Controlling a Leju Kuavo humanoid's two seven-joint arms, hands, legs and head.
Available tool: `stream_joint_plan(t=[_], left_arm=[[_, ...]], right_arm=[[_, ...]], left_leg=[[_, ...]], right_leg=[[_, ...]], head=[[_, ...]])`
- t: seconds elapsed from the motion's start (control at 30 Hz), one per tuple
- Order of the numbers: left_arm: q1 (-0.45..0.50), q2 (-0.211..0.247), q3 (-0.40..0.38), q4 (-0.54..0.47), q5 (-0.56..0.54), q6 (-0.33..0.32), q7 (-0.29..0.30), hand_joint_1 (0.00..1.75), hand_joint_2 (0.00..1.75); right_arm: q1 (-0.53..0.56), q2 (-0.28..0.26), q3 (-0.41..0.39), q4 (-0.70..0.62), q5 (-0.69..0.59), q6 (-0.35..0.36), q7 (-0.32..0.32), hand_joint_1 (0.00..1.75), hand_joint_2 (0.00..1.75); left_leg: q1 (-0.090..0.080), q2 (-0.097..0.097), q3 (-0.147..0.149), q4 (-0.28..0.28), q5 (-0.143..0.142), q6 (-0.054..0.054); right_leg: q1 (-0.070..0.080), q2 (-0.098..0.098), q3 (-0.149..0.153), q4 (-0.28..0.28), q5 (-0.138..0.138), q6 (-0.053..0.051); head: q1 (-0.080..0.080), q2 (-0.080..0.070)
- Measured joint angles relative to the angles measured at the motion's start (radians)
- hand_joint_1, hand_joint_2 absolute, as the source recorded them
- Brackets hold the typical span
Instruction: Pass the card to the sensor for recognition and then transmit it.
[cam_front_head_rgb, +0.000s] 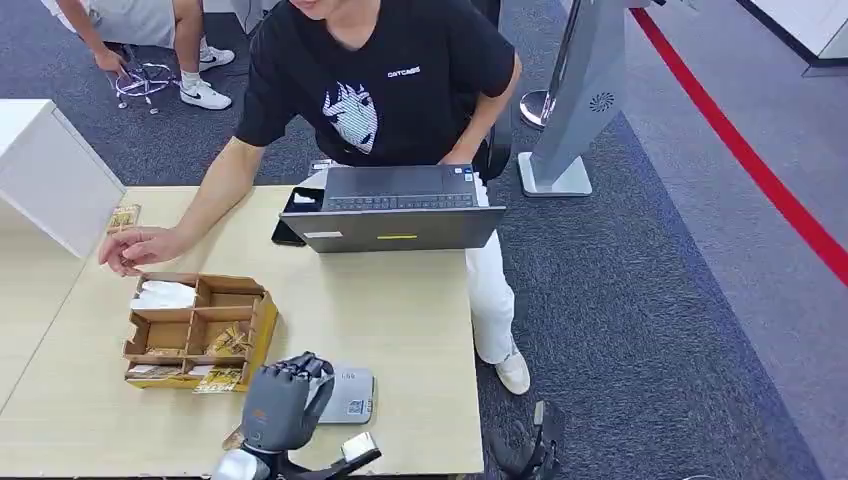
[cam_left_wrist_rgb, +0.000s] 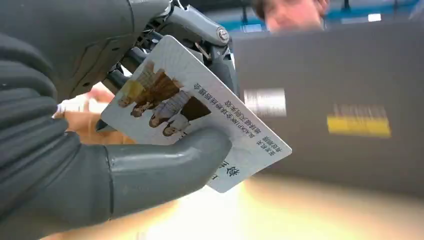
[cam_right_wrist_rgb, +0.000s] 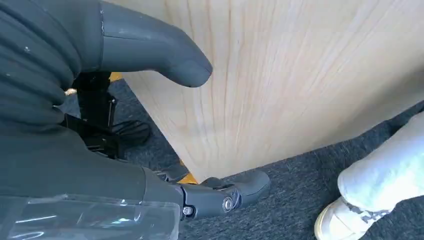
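Left hand (cam_left_wrist_rgb: 150, 150) pinches card (cam_left_wrist_rgb: 200, 115), printed Chinese text unreadable | right hand (cam_right_wrist_rgb: 150, 125) empty, fingers apart | laptop (cam_front_head_rgb: 400, 212) yellow sticker

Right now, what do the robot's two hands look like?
The left hand has a matte grey shell, a ribbed grey cover, a thick smooth thumb, and darker fingers with silver screws. The right hand looks the same, with a clear plastic sheet at its wrist.

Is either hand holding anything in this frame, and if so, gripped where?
The left hand holds the card, pinched across its middle between thumb and fingers. The right hand holds nothing.
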Motion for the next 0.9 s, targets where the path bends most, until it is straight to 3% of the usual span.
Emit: stream_joint_plan(t=[0.03, 0.1, 0.17, 0.3, 0.57, 0.7, 0.9], left_arm=[[0.0, 0.006, 0.001, -0.043, -0.033, 0.006, 0.002, 1.75, 1.75], [-0.068, 0.047, 0.048, -0.265, -0.054, -0.054, 0.021, 1.75, 1.75], [-0.108, 0.064, 0.075, -0.295, -0.016, -0.084, 0.019, 1.75, 1.75], [-0.17, 0.091, 0.128, -0.319, 0.017, -0.105, 0.005, 1.75, 1.75], [-0.188, 0.107, 0.152, -0.335, 0.019, -0.113, 0.014, 1.75, 1.75], [-0.281, 0.138, 0.193, -0.285, 0.054, -0.166, 0.034, 1.75, 1.75], [-0.354, 0.17, 0.258, -0.191, 0.076, -0.161, 0.023, 1.75, 1.75]], right_arm=[[0.0, 0.0, -0.003, 0.0, 0.014, 0.002, 0.001, 0.0, 1.75], [0.0, 0.0, -0.006, 0.0, 0.034, 0.01, 0.006, 0.0, 1.75], [-0.001, 0.002, -0.006, 0.0, 0.036, 0.01, 0.011, 0.0, 1.75], [-0.004, 0.006, -0.006, 0.0, 0.046, 0.01, 0.014, 0.0, 1.75], [-0.007, 0.01, -0.006, 0.0, 0.055, 0.012, 0.022, 0.0, 1.75], [-0.013, 0.014, -0.006, 0.0, 0.072, 0.011, 0.027, 0.0, 1.75], [-0.018, 0.018, -0.006, 0.0, 0.085, 0.013, 0.039, 0.0, 1.75]], left_leg=[[0.0, 0.0, 0.0, 0.0, 0.001, 0.0], [0.0, -0.001, 0.0, 0.0, 0.002, 0.0], [0.0, -0.001, 0.0, 0.0, 0.003, 0.0], [0.0, -0.001, 0.0, 0.0, 0.003, 0.001], [0.0, -0.001, -0.001, 0.0, 0.003, 0.001], [0.001, -0.002, -0.001, 0.0, 0.004, -0.001], [0.001, -0.002, -0.001, 0.0, 0.006, -0.001]], right_leg=[[0.0, 0.0, -0.001, 0.0, 0.001, 0.0], [0.0, 0.0, 0.0, 0.0, 0.001, 0.0], [0.0, 0.0, 0.0, 0.001, 0.001, 0.0], [0.0, 0.0, 0.0, 0.001, 0.002, 0.001], [0.0, -0.001, -0.001, 0.0, 0.002, 0.001], [0.0, -0.001, -0.001, 0.001, 0.003, 0.0], [0.001, -0.001, -0.002, 0.001, 0.004, -0.002]], head=[[0.0, 0.0], [0.0, 0.0], [0.0, 0.0], [-0.001, 0.0], [-0.001, 0.0], [-0.001, 0.0], [-0.001, 0.0]])
